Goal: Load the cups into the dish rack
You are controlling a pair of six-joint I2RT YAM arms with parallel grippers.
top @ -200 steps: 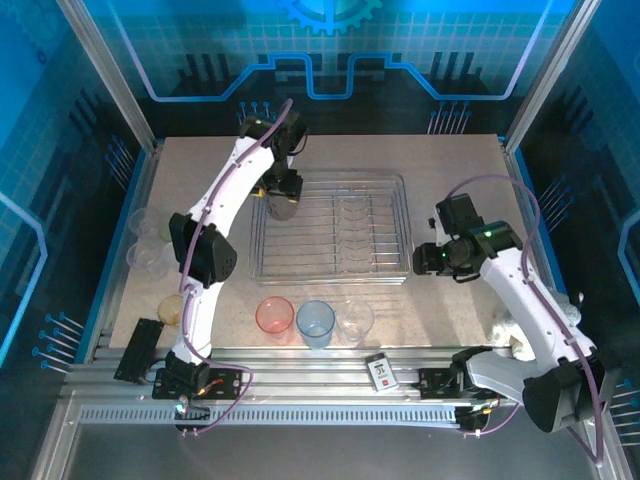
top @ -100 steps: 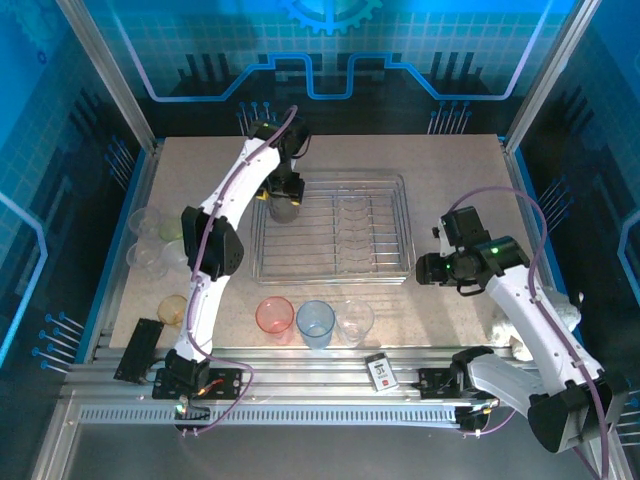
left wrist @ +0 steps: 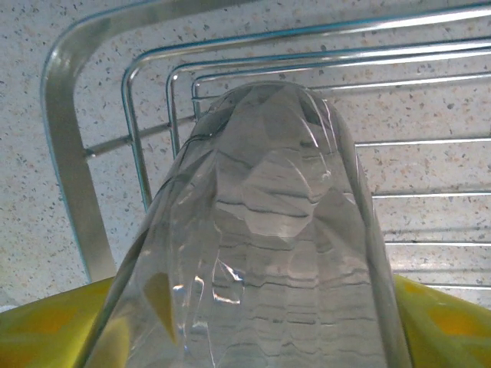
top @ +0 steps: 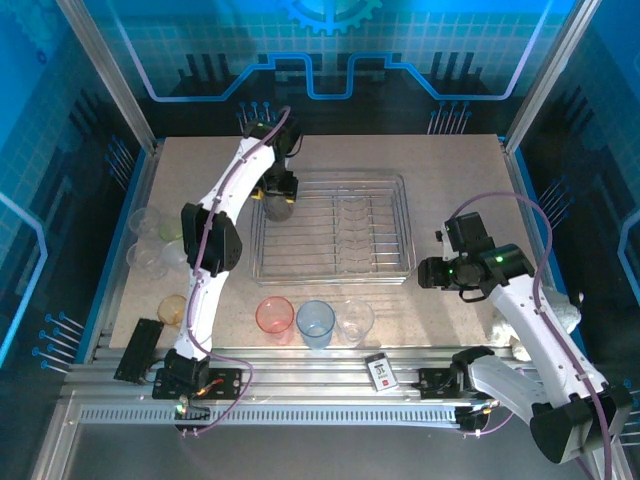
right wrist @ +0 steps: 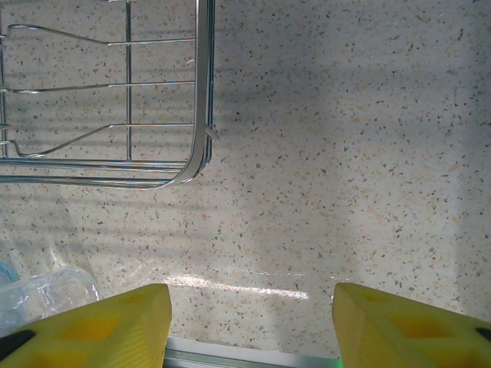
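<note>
The chrome wire dish rack sits mid-table. My left gripper is shut on a smoky grey cup over the rack's far left corner. In the left wrist view that cup stands between my yellow fingers, with the rack corner behind it. My right gripper hangs open and empty over bare table right of the rack. Its wrist view shows the gripper, the rack's corner and a clear cup. Pink-red, light blue and clear cups stand in front.
Several more cups cluster at the table's left edge: clear ones, a pale green one and an amber one. A black-and-white card lies on the front rail. A white object sits at the right, behind my right arm.
My right gripper has drawn back from the rack's right side toward the near edge. The left gripper with the grey cup has moved down and a little sideways.
</note>
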